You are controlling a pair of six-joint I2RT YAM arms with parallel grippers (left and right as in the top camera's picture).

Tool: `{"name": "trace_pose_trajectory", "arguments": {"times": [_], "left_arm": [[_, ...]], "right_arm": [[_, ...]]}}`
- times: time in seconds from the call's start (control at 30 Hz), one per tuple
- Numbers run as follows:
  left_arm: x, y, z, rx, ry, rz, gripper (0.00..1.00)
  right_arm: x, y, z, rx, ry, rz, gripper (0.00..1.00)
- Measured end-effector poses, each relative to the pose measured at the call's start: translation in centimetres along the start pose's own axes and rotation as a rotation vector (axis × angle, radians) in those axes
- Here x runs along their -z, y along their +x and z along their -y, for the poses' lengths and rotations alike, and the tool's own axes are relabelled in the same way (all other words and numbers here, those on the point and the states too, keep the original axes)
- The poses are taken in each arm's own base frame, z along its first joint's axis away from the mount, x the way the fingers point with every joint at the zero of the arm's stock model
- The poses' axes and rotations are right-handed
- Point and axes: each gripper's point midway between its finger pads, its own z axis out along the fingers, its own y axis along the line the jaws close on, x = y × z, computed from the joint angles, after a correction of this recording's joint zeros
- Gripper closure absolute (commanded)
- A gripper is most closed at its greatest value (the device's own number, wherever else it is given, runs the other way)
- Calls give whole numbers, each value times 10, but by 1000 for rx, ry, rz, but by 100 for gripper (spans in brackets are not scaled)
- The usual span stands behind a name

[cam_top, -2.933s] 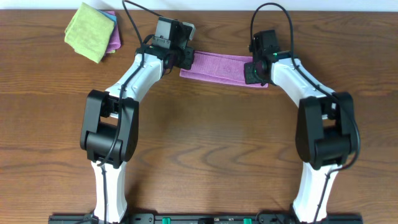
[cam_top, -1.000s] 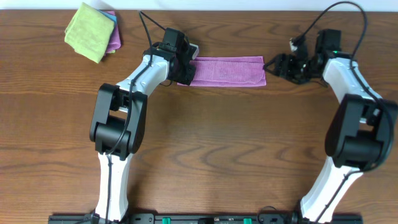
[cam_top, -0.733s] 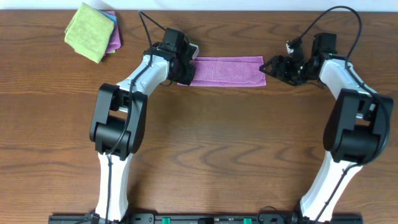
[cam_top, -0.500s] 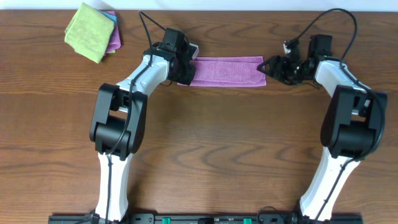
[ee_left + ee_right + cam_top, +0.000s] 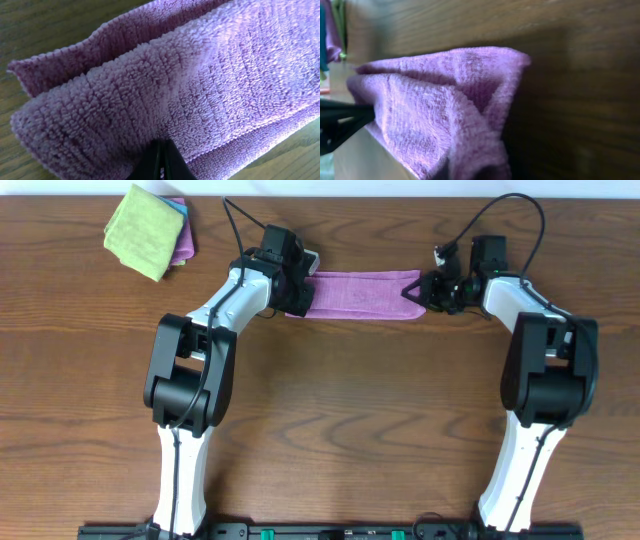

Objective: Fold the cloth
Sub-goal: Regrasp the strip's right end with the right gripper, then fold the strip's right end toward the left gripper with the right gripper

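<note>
A purple cloth (image 5: 355,292) lies folded into a long strip at the back of the wooden table. My left gripper (image 5: 297,288) is at its left end. In the left wrist view its fingertips (image 5: 162,162) are pressed together on the layered cloth (image 5: 200,75). My right gripper (image 5: 422,288) is at the strip's right end. In the right wrist view that end of the cloth (image 5: 435,110) is bunched and raised off the wood, narrowing toward my jaws, and a dark finger shows at the left edge.
A stack of folded cloths, green on top (image 5: 145,230) over pink and blue, sits at the back left corner. The table's far edge runs just behind the strip.
My right arm has swung left from open wood to the strip's right end, which is now bunched inward. My left gripper has stayed on the left end.
</note>
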Motion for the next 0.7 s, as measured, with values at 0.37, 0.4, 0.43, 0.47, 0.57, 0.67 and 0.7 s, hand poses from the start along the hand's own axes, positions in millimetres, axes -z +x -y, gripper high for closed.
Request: {"name": "trace_pose_trajectory", "arguments": {"times": [0.37,0.4,0.43,0.47,0.57,0.67,0.7], "left_arm": [[0,0,0,104,3,2,94],[0,0,0,120,2,2,94],[0,0,0,133,3,2,94],[0,0,1,141,3,2,94],[-1,0,4,158,6,-1,94],[-3,0,14,173,14,-6,94],[-4,0,18,175,19,-9,94]], "right_arm": [[3,-2,-8,-60,-3,-4,99],[6,-4,-12,-55,-1,-2,99],[10,-6,-19,-43,1,3,99],[13,-7,-26,-30,2,7,98],[24,-11,-48,26,30,22,99],[29,-10,-73,100,67,28,99],[29,-8,-80,123,80,26,99]]}}
